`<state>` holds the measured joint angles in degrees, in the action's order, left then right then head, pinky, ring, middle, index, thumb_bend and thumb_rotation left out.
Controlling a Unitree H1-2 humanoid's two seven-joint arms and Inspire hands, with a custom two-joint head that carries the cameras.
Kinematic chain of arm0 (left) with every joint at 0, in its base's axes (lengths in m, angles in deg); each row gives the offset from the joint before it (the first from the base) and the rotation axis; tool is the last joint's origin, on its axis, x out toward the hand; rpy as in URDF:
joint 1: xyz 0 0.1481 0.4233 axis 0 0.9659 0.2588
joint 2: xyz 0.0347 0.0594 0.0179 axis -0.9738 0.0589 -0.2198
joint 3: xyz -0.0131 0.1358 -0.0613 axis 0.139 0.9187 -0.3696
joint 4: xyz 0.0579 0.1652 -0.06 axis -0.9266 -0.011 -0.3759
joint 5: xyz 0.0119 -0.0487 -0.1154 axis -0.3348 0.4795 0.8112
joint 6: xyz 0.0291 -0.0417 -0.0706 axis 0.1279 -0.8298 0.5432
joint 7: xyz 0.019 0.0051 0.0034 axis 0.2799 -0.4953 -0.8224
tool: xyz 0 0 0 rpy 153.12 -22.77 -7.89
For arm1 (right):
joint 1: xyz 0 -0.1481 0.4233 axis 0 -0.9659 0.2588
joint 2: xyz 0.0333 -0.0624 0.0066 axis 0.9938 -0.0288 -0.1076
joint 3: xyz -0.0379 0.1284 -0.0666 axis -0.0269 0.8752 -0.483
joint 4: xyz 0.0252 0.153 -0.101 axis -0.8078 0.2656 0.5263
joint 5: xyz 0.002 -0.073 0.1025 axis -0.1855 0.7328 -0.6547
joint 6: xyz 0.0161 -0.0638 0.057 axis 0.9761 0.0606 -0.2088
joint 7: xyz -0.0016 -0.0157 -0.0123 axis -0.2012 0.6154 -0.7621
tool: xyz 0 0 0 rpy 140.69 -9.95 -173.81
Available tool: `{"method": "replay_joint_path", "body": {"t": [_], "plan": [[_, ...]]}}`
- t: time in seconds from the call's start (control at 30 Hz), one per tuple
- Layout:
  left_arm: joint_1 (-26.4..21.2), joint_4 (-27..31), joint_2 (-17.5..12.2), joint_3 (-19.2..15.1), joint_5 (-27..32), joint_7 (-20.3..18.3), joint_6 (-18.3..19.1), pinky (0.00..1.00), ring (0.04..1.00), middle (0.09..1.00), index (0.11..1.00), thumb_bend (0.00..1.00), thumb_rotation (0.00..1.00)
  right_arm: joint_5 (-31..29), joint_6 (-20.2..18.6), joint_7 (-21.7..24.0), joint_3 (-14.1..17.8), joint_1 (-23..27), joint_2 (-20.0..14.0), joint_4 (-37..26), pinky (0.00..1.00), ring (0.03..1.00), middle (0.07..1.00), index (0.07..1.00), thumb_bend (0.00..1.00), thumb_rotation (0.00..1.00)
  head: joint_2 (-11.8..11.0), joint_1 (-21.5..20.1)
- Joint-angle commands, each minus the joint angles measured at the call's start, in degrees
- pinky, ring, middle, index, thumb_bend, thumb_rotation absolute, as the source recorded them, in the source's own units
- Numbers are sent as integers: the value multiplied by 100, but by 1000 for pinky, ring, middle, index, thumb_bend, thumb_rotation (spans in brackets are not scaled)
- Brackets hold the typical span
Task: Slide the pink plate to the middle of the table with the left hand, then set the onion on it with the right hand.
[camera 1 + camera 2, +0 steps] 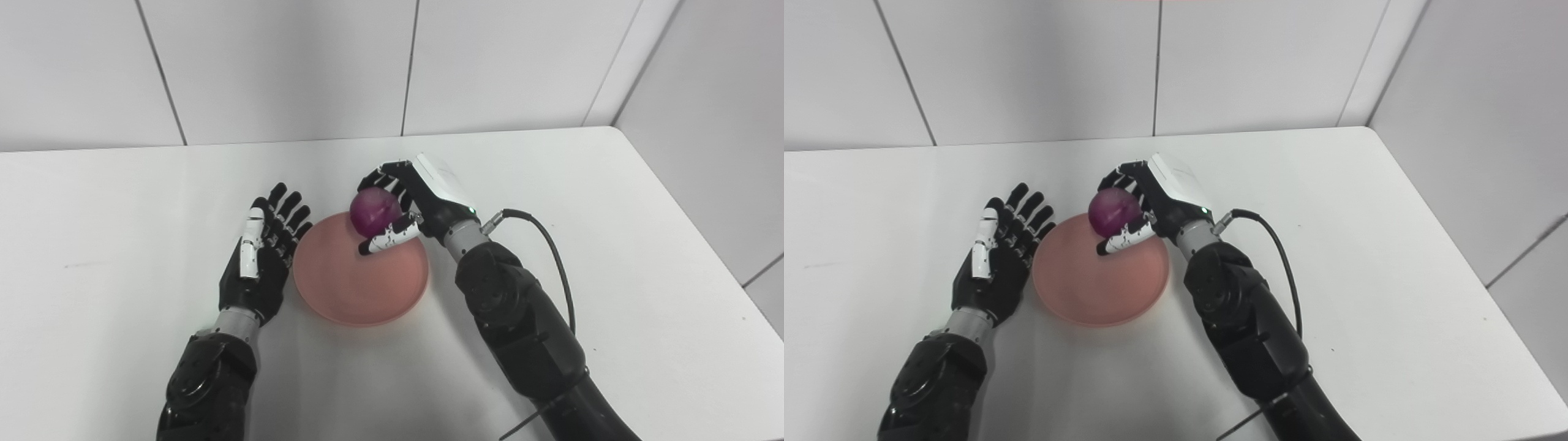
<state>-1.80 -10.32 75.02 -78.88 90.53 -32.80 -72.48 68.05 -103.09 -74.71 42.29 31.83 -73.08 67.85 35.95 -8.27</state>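
The pink plate (349,288) lies flat near the middle of the white table. My right hand (422,202) is shut on a purple onion (373,211) and holds it over the plate's far rim, thumb under it and fingers curled over its top. My left hand (263,251) is open, fingers straight and apart, just left of the plate's rim; I cannot tell if it touches the rim. The same scene shows in the right eye view, with the onion (1113,211), the plate (1090,288), my left hand (998,257) and my right hand (1167,196).
The white table (612,245) ends at a tiled wall at the back and has a right edge beside a grey wall. A black cable (551,245) loops off my right wrist over the table.
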Motion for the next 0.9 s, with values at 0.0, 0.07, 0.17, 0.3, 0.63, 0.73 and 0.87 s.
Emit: {"method": "replay_joint_path", "body": {"t": [0.0,0.07,0.17,0.3,0.63,0.73,0.87], "plan": [[42,49,125,66,-108,142,191,944,945,957,948,442,1000,5,282,-140,-39,134,68,-5,345,431,460,510,528,0,7,24],[48,72,143,85,-156,170,188,946,946,958,949,439,1000,-34,316,-156,-75,107,76,58,346,432,460,510,528,0,25,66],[43,71,138,108,-192,170,159,946,949,962,956,431,1000,-24,416,-211,-167,73,71,175,355,443,465,506,529,0,45,99],[24,72,163,104,-219,198,162,947,949,964,956,432,1000,-56,466,-203,-230,24,60,245,345,442,464,507,529,0,77,165],[7,62,185,120,-250,232,130,941,945,958,953,434,1000,-120,478,-103,-245,-200,-57,68,351,460,467,514,527,1,120,181],[-5,60,192,122,-264,245,147,942,946,959,953,432,1000,-98,454,-101,-245,-285,-103,-47,438,542,602,599,795,206,120,168],[-7,49,185,125,-275,220,132,944,951,963,955,431,1000,-53,459,-94,-267,-363,-150,-126,488,592,659,655,900,276,118,150]]}}
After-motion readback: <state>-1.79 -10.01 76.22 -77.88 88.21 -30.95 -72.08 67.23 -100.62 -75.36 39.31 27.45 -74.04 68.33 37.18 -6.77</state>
